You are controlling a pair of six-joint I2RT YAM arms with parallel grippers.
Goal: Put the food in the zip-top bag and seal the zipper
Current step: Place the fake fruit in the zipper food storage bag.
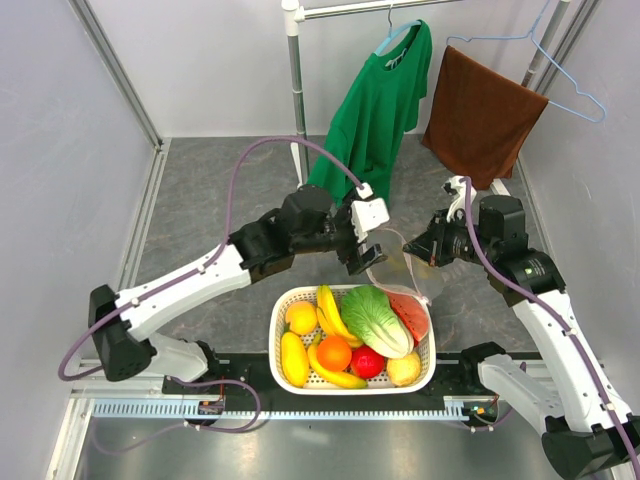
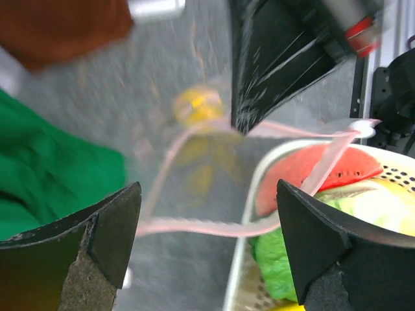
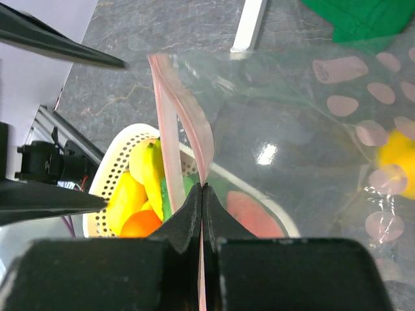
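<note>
Hanging above the far rim of the white basket (image 1: 283, 300), the zip-top bag (image 1: 400, 265) is being pinched by its pinkish zipper (image 3: 170, 149) in the closed right pincer (image 3: 202, 194), with a yellow shape (image 3: 397, 162) seemingly lying inside. The cabbage (image 1: 378, 318) and the orange (image 1: 334, 352) are sitting in the basket, so more loading and the sealing are waiting, while the left pincer (image 2: 207, 194) is gaping wide and empty beside the bag's mouth.

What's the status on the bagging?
Right fingers shut on the zipper, zip-top bag hanging at the basket's far rim. Left fingers open at the bag mouth. Cabbage and orange in basket, bananas and watermelon slice flanking the cabbage.
</note>
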